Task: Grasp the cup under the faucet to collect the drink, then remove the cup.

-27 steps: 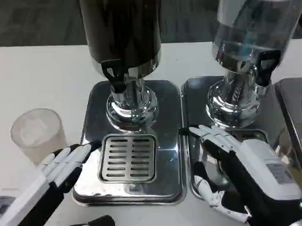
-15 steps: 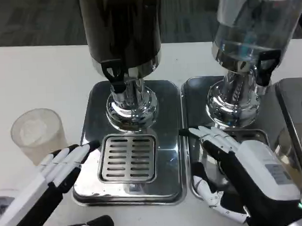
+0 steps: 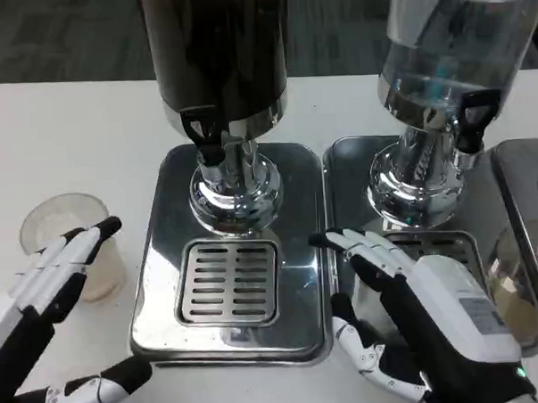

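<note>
A clear frosted plastic cup (image 3: 74, 230) stands upright on the white table at the left, beside the drip tray and away from any faucet. My left hand (image 3: 50, 291) is open, its fingers spread just in front of the cup's right side; I cannot tell whether they touch it. The dark drink dispenser (image 3: 216, 52) has a black faucet lever (image 3: 201, 131) above a slotted grate (image 3: 230, 282). My right hand (image 3: 417, 311) is open, hovering over the second drip tray near the grate's right edge.
A clear dispenser (image 3: 450, 42) with its own black faucet (image 3: 472, 117) stands at the right on a second steel tray (image 3: 348, 171). A third tray edge (image 3: 519, 208) shows at far right. Bare white table (image 3: 61, 139) lies at the left behind the cup.
My left hand has drawn left and back from the drip tray's edge to the cup's side. My right hand has shifted slightly left and towards me.
</note>
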Robot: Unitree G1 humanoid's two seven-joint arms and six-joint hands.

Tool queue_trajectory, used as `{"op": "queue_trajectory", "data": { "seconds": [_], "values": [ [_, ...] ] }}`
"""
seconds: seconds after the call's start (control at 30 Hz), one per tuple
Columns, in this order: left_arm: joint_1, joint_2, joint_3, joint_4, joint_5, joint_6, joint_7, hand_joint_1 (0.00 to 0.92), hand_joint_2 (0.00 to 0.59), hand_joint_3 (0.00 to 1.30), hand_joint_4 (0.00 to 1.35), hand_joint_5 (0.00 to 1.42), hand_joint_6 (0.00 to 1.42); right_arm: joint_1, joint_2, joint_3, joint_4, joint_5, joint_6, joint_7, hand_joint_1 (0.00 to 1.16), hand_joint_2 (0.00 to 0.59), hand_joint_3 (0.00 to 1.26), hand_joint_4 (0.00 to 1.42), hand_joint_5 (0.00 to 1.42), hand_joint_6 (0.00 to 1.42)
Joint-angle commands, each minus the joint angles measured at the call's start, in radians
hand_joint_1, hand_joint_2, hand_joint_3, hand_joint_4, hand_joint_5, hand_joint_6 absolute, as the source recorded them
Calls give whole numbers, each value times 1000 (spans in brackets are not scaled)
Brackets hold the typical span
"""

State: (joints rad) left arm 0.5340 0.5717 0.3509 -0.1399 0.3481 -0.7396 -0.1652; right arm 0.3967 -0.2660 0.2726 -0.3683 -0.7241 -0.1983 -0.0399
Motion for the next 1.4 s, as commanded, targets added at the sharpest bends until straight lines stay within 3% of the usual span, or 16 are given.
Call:
{"op": "queue_trajectory", "data": {
  "seconds": [0.03,0.73,1.1,1.4],
  "values": [
    [-31,2,25,45,-43,32,12,0,81,0,0,0,46,7,3,-2,-17,-4,2,-13,522,586,196,132,97,231],
    [-256,14,40,371,-177,79,30,0,50,0,0,14,128,4,23,9,-10,-6,7,-16,521,586,209,141,107,231],
    [-374,69,-1,596,-114,36,79,4,41,0,0,6,119,-18,30,27,-3,-10,4,-16,515,586,219,142,108,244],
    [-462,127,-70,775,-44,3,153,20,39,0,0,0,109,-51,41,49,31,-5,-2,-26,510,586,219,142,108,247]
  ]
}}
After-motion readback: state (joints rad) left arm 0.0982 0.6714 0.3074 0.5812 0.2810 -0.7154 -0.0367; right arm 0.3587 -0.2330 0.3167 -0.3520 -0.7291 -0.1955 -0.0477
